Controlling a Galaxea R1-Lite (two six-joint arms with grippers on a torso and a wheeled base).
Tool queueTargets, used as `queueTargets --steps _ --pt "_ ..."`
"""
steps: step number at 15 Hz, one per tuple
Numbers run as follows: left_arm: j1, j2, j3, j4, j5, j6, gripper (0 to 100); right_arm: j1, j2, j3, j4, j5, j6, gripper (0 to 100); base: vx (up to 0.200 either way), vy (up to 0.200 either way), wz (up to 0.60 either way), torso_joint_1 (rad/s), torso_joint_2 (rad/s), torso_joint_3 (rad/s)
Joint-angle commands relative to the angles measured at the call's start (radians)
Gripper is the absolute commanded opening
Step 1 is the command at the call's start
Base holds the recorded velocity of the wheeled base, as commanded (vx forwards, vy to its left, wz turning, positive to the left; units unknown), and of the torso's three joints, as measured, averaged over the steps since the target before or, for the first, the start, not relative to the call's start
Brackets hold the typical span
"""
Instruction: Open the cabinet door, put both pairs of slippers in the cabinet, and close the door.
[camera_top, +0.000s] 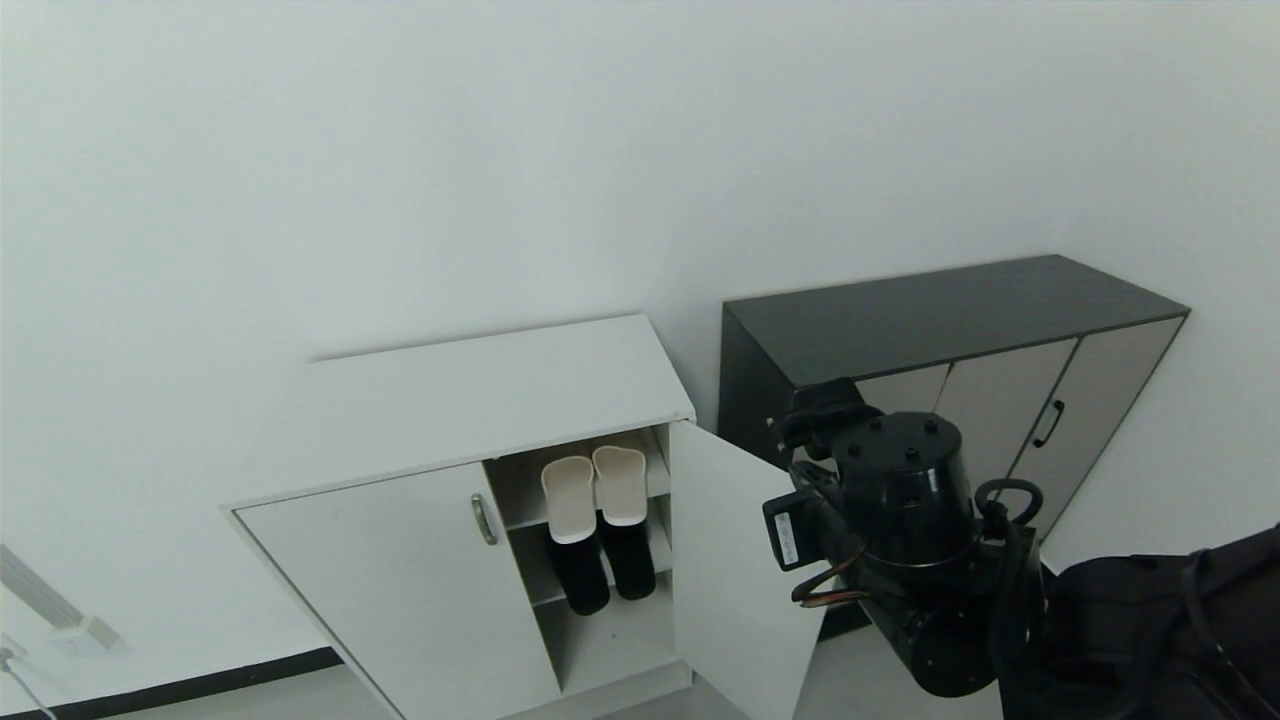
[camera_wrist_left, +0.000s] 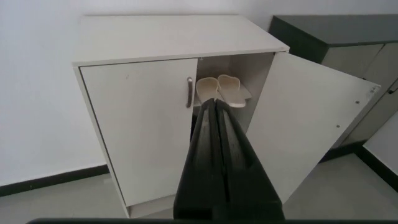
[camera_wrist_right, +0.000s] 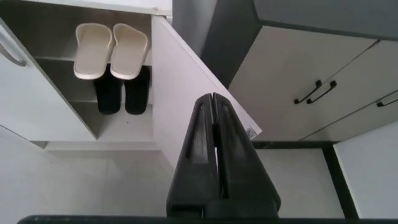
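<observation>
White cabinet's (camera_top: 480, 395) right door (camera_top: 735, 570) hangs open, cream slippers (camera_top: 595, 487) shelved right above the black slippers (camera_top: 600, 568), left claw (camera_wrist_left: 216, 106) and right claw (camera_wrist_right: 213, 99) both pressed together, empty.

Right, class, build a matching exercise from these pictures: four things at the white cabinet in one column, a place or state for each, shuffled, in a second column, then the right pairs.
Things:
1. cream slippers
2. black slippers
3. right cabinet door
4. left cabinet door

Place or state:
a. closed
b. on the upper shelf
c. swung open
d. on the shelf just below the upper one

Pairs: 1-b, 2-d, 3-c, 4-a
</observation>
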Motion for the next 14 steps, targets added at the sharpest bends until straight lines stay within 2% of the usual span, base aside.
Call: queueTargets --steps 1,6,11,14 --pt "0.0 0.0 0.0 0.0 0.0 -0.001 0 -0.001 0.011 -0.001 -0.003 0.0 0.001 0 -0.2 0.0 0.0 0.007 0.01 0.002" --pt "0.0 0.0 0.0 0.0 0.0 -0.002 0 -0.007 0.017 0.0 -0.015 0.0 -0.001 0 -0.2 0.0 0.0 -0.002 0.0 0.001" --pt "0.0 0.0 0.0 0.0 0.0 0.001 0 -0.043 0.069 -0.024 -0.025 0.006 -0.007 0 0.0 0.0 0.0 0.0 0.0 0.0" --pt "0.0 0.0 0.0 0.0 0.0 0.001 0 -0.135 0.086 -0.115 -0.014 0.112 -0.01 0 0.0 0.0 0.0 0.0 0.0 0.0"
